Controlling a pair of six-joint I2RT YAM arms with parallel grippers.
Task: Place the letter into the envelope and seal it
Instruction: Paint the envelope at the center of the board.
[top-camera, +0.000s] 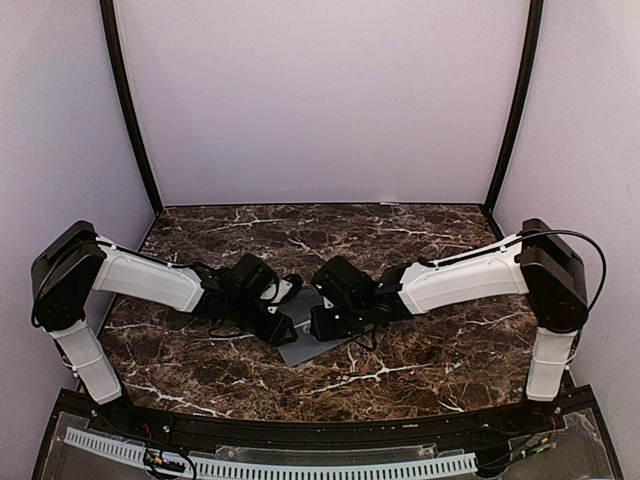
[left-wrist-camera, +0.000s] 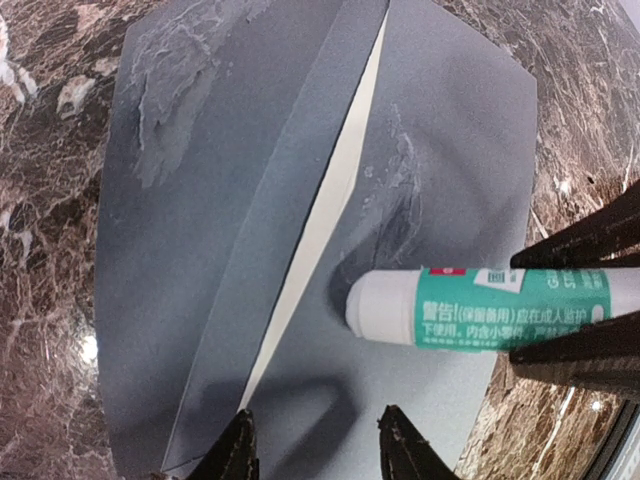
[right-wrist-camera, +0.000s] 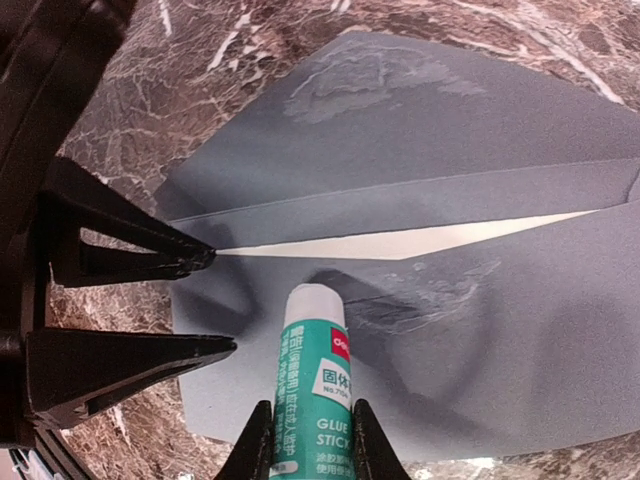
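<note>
The right tool is clamped on the glue stick, whose tip rests on the envelope. The letter lies inside, a cream sliver showing at 12 o'clock. The left tool, jaws apart and empty, sits at 9 o'clock. Best to glue along the opening's edge, off the letter.

A slate-grey envelope lies flat on a dark marble tabletop, its pointed flap open and 2 glossy smears showing, 1 on the flap and 1 on the body, with only a thin cream sliver of the letter visible at the mouth.
</note>
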